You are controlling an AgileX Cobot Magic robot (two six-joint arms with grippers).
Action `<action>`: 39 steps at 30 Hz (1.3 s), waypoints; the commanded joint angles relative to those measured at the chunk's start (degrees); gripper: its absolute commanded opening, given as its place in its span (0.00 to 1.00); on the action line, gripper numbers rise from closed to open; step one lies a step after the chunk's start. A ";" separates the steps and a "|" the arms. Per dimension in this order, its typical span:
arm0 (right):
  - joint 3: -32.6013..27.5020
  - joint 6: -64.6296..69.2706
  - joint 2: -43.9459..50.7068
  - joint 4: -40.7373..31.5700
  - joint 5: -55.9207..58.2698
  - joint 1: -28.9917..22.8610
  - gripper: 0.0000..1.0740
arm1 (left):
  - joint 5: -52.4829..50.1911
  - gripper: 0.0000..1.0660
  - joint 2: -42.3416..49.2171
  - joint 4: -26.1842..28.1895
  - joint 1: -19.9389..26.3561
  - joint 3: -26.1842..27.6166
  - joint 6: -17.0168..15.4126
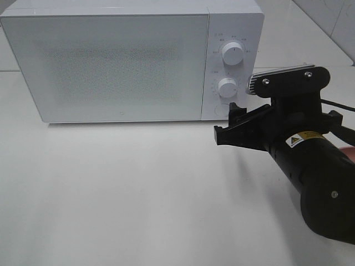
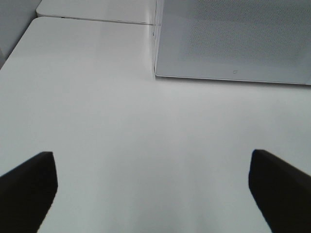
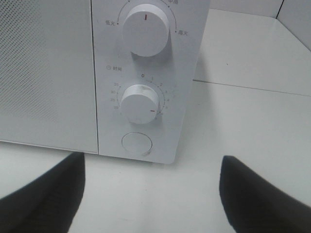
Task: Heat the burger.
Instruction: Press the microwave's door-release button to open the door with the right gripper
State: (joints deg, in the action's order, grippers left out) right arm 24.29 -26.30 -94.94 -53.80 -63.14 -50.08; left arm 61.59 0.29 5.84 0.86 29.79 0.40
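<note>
The burger is seen in no view — it may be behind the shut door [image 2: 233,39] of the microwave [image 1: 133,61], but that cannot be told. The heating step seems in hand: the right gripper [image 1: 228,123] is held wide and empty near the microwave's timer knob [image 3: 140,103]. Next, the knob may need to be pinched and turned. Only the right wrist view shows the knob's red mark [image 3: 153,111] off zero; the left gripper [image 2: 153,194], wide and empty, is shown only by the left wrist view.
</note>
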 commanded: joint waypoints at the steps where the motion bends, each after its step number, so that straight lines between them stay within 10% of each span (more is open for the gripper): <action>1: 0.46 1.03 0.00 0.17 0.06 -0.11 0.67 | -0.40 0.94 0.29 0.11 0.23 -0.17 -0.40; 14: 0.46 18.05 0.00 0.23 4.87 -0.11 0.55 | -0.40 0.94 0.29 0.11 0.23 -0.17 -0.40; 32: 0.46 67.27 0.00 0.23 5.56 -0.11 0.01 | -0.40 0.94 0.29 0.11 0.23 -0.17 -0.40; 39: 0.46 77.52 0.00 0.23 6.02 -0.11 0.00 | -0.40 0.94 0.29 0.11 0.23 -0.17 -0.40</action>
State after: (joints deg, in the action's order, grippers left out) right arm 24.35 49.39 -95.00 -53.80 -57.18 -50.08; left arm 61.59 0.29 5.84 0.86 29.79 0.40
